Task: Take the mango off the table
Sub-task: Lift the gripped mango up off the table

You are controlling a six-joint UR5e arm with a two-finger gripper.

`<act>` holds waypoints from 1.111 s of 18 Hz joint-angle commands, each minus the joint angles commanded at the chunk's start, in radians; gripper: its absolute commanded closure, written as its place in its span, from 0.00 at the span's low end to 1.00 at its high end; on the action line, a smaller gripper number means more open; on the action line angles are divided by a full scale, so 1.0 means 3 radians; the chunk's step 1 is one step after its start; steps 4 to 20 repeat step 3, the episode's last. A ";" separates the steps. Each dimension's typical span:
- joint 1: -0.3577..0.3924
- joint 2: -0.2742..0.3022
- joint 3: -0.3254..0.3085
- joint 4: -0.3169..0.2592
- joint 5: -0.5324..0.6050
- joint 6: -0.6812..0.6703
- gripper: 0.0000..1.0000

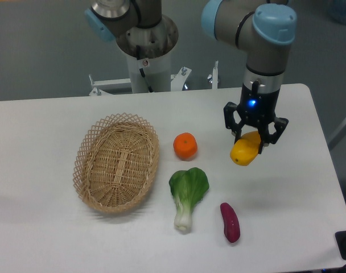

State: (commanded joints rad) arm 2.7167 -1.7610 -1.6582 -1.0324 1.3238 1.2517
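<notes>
The mango (244,151) is a glossy yellow oblong fruit, tilted, hanging above the white table (59,239) right of centre. My gripper (251,143) points down at a slant and is shut on the mango's upper end, its dark fingers on either side of the fruit. The lower end of the mango sticks out below the fingers to the left.
A round orange (185,145) lies left of the mango. Below it lie a green bok choy (187,194) and a small purple sweet potato (230,222). A wicker basket (116,162) stands at the left. The robot base (145,45) is at the back.
</notes>
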 joint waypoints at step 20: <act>-0.0005 0.0000 -0.0005 0.0005 0.0000 0.0000 0.55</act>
